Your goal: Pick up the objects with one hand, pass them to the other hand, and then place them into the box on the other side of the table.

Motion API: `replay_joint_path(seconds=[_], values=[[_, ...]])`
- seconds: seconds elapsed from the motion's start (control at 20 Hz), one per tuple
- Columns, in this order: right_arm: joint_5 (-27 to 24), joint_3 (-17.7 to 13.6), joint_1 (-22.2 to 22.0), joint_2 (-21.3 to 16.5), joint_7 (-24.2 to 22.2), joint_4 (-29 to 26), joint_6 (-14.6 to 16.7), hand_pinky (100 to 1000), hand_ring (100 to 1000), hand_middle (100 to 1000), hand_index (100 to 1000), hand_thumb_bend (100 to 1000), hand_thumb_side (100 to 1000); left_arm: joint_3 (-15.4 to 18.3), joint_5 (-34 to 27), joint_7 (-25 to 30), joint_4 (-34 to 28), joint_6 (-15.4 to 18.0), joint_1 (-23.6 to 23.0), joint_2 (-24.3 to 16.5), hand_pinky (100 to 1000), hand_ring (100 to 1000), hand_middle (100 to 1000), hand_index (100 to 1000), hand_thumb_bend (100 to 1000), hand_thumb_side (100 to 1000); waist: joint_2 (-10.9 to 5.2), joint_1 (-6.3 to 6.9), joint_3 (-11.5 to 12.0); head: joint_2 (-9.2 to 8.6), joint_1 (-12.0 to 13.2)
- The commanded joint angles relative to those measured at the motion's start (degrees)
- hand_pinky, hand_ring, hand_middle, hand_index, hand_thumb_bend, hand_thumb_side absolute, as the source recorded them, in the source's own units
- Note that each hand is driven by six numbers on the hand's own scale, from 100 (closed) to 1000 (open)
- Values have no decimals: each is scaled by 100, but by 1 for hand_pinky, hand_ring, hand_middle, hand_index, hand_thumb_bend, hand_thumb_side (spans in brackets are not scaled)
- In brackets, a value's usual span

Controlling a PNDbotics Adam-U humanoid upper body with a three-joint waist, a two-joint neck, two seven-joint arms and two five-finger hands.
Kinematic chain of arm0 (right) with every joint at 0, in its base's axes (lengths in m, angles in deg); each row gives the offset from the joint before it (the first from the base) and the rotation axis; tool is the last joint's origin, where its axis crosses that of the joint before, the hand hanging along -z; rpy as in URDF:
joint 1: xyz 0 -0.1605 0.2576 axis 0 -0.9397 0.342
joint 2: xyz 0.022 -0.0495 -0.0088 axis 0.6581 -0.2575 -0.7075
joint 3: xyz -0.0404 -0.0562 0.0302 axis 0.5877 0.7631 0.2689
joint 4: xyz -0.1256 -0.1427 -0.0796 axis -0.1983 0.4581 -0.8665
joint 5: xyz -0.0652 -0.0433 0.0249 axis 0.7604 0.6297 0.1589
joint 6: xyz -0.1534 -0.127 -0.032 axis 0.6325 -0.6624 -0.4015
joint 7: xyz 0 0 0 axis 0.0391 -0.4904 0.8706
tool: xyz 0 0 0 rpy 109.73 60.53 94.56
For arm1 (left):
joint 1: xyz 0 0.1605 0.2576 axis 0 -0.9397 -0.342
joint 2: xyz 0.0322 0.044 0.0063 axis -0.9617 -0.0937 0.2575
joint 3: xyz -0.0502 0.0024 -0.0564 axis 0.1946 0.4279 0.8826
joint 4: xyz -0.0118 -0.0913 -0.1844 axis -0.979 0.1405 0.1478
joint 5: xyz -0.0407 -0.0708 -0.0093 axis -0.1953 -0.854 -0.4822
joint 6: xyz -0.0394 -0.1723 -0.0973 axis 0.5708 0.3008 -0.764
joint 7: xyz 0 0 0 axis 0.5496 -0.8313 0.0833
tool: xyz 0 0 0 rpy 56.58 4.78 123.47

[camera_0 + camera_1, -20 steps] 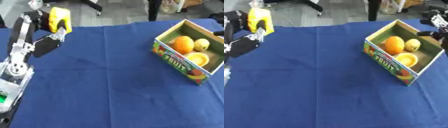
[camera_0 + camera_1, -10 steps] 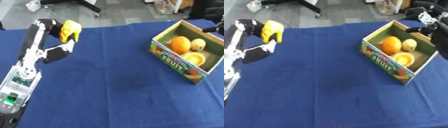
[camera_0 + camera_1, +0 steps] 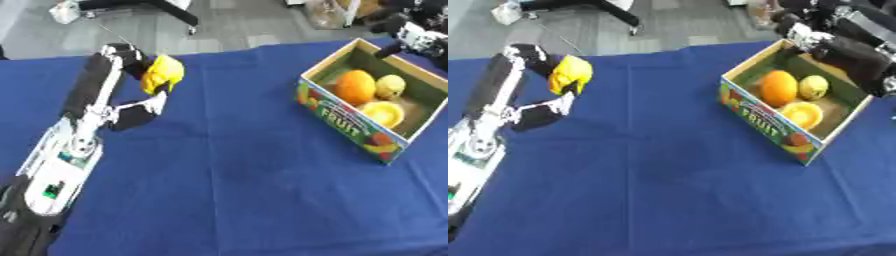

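My left hand is raised over the table's far left, shut on a yellow fruit that hangs from it above the blue cloth. On the right stands a cardboard fruit box holding an orange, a lemon and a halved orange. Above the box's far corner, at the upper right, is my right hand, apart from the yellow fruit.
A blue cloth covers the table. My left forearm runs up from the lower left corner. Beyond the far edge are grey floor and chair legs.
My left hand has carried the yellow fruit rightward, further over the table. My right hand has come in over the box's far corner. The camera has shifted too.
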Motion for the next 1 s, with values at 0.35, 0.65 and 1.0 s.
replay_joint_path(seconds=[0.35, 0.65, 1.0], values=[[468, 527, 508, 215, -86, -105, -603, 714, 913, 856, 936, 100, 520, -74, 431, -584, -156, 424, 45, 49, 595, 487, 446, 450, 100, 100, -229, -136, -8, 165, -70], [490, 713, 628, 360, -129, -105, -728, 709, 910, 853, 933, 100, 506, -134, 743, -694, -382, 593, 34, 90, 593, 493, 452, 456, 100, 100, -224, -140, 13, 232, -120], [421, 866, 797, 428, -275, -105, -762, 701, 907, 850, 932, 122, 480, -258, 993, -717, -583, 892, 72, 140, 592, 502, 459, 463, 100, 100, -224, -150, 39, 254, -173]])
